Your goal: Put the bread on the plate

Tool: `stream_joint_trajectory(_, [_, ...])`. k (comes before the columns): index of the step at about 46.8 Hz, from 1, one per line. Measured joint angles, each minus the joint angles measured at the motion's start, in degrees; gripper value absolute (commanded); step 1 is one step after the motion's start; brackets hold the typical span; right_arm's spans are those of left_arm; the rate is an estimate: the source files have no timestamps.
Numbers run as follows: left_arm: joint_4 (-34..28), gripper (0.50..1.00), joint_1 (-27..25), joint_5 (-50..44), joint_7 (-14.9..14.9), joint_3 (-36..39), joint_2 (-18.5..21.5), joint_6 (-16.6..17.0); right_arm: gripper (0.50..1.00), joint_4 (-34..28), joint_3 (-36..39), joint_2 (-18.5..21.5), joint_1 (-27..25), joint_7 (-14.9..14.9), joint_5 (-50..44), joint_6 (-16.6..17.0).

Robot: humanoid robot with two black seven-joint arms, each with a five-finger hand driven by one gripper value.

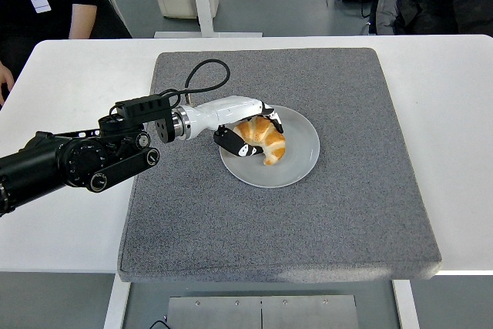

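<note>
A white desk (69,213) is filling most of the view, its near edge running along the bottom. A large square grey mat (347,206) is lying flat on the desk, taking up its middle and reaching almost to the near edge, with bare white strips showing to the left, to the right and behind it. A round, pale grey plate (302,161) is sitting on the mat, a little left of and behind the mat's centre. The plate is resting wholly on the mat, well away from all four of its edges.
</note>
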Motion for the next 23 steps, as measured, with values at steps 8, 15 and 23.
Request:
stream_joint_trajectory(8, [0.16,0.500,0.11,-0.14,0.00,-0.04,-0.35,0.44,1.000,0.00,0.00,0.00,0.00,0.00,0.00,0.00])
stream_joint_trajectory(15, [0.30,0.501,0.29,-1.20,0.03,-0.04,-0.48,0.45,1.000,0.00,0.00,0.00,0.00,0.00,0.00,0.00])
stream_joint_trajectory(23, [0.79,0.573,0.29,-1.33,0.03,-0.08,-0.66,0.45,1.000,0.00,0.00,0.00,0.00,-0.02,0.02,0.00])
